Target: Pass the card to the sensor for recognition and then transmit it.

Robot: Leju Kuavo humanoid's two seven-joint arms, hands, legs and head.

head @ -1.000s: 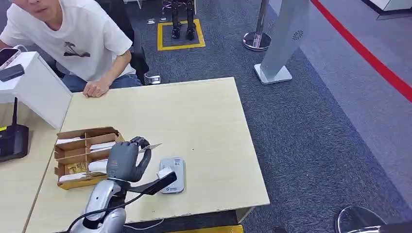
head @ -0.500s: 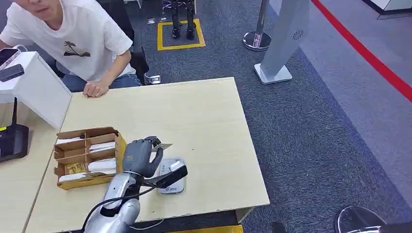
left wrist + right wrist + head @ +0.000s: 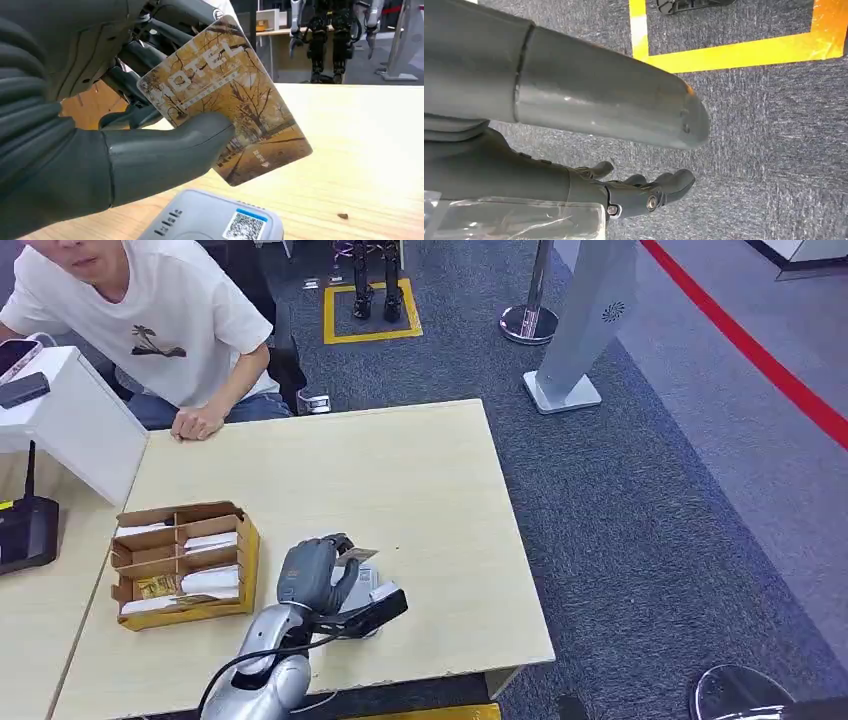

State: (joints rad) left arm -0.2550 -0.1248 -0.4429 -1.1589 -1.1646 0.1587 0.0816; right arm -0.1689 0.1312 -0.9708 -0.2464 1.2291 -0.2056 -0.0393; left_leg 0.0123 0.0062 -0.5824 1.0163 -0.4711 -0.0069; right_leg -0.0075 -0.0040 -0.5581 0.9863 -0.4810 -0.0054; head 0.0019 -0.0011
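Observation:
My left hand (image 3: 312, 574) holds a golden hotel card (image 3: 357, 555) pinched between thumb and fingers, just above the grey card sensor (image 3: 362, 592) near the table's front edge. In the left wrist view the card (image 3: 235, 107) shows an autumn-tree print and hangs tilted over the sensor (image 3: 215, 222), which bears a QR sticker; the thumb (image 3: 165, 150) presses on the card's face. My right hand (image 3: 589, 150) hangs over grey carpet, fingers apart, holding nothing.
A brown cardboard box (image 3: 247, 550) with compartments of cards sits left of the hand. A person (image 3: 150, 320) sits at the table's far left corner, one hand (image 3: 197, 424) on the edge. A white box (image 3: 70, 420) and black device (image 3: 25, 535) stand at left.
My left hand has carried the card rightward from beside the cardboard box to above the sensor. The person has stayed still.

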